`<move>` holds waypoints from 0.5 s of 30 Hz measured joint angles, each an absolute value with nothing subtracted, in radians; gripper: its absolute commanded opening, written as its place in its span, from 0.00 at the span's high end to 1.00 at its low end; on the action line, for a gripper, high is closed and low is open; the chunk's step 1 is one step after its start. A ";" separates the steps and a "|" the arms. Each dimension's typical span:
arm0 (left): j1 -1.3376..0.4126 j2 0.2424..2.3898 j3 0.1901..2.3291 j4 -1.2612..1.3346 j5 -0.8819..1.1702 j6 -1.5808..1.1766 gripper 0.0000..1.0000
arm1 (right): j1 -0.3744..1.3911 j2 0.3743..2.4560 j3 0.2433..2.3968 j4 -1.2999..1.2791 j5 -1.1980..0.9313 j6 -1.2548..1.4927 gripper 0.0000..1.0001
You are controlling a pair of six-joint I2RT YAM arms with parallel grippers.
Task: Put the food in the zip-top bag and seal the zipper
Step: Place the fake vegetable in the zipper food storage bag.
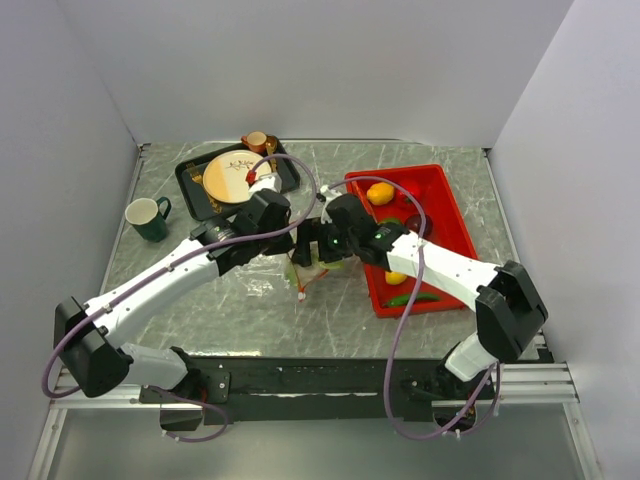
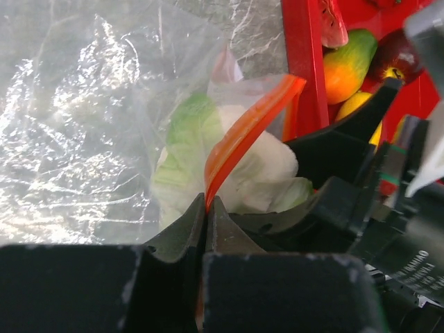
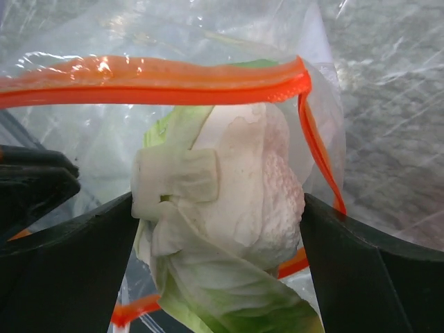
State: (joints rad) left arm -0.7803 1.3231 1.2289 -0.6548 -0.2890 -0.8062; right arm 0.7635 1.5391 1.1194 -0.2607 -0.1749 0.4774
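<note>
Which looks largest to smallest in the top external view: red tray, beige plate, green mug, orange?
1. red tray, partly covered by the right arm
2. beige plate
3. green mug
4. orange

None of these sizes are close.

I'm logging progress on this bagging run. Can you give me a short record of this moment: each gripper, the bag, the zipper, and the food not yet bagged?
left gripper: shut on the zipper, holding one lip of the mouth up
right gripper: open around the cauliflower
cauliflower: between the mouth's two lips, partly inside the zip-top bag
zipper state: open, not sealed
red tray: holds orange, yellow mango, green chili, red-green mango
</note>
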 measured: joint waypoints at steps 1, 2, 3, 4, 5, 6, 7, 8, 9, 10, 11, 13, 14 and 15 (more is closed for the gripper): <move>-0.780 1.323 1.229 -0.656 -0.290 -0.808 0.96 | 0.764 1.533 1.127 -0.272 -0.159 0.477 0.00; -0.781 1.323 1.229 -0.655 -0.290 -0.809 0.96 | 0.766 1.528 1.128 -0.276 -0.152 0.476 0.00; -0.781 1.323 1.229 -0.655 -0.292 -0.810 0.96 | 0.766 1.516 1.128 -0.283 -0.139 0.475 0.00; -0.781 1.323 1.229 -0.655 -0.294 -0.811 0.96 | 0.766 1.498 1.128 -0.295 -0.120 0.475 0.00; -0.781 1.323 1.229 -0.656 -0.295 -0.814 0.96 | 0.766 1.476 1.128 -0.308 -0.104 0.475 0.00; -0.781 1.323 1.229 -0.656 -0.297 -0.815 0.96 | 0.766 1.448 1.128 -0.317 -0.086 0.475 0.00; -0.781 1.323 1.229 -0.656 -0.298 -0.817 0.96 | 0.766 1.416 1.127 -0.326 -0.065 0.475 0.00; -0.781 1.323 1.229 -0.656 -0.300 -0.817 0.96 | 0.766 1.385 1.127 -0.331 -0.047 0.476 0.00; -0.781 1.323 1.229 -0.656 -0.301 -0.817 0.96 | 0.766 1.349 1.127 -0.332 -0.029 0.476 0.00; -0.781 1.323 1.229 -0.656 -0.301 -0.817 0.96 | 0.766 1.311 1.127 -0.332 -0.010 0.476 0.00; -0.780 1.323 1.229 -0.656 -0.302 -0.817 0.96 | 0.766 1.275 1.127 -0.331 0.006 0.475 0.00; -0.780 1.323 1.229 -0.654 -0.301 -0.817 0.96 | 0.765 1.230 1.127 -0.330 0.020 0.474 0.00; -0.781 1.323 1.229 -0.655 -0.300 -0.817 0.96 | 0.764 1.218 1.128 -0.329 0.019 0.474 0.00; -0.780 1.323 1.229 -0.654 -0.300 -0.817 0.96 | 0.763 1.219 1.129 -0.329 0.017 0.474 0.00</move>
State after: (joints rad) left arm -0.7803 1.3231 1.2289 -0.6540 -0.3000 -0.8169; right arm 0.7631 1.2190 1.1290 -0.3294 0.0174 0.4740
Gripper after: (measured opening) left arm 0.044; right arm 0.999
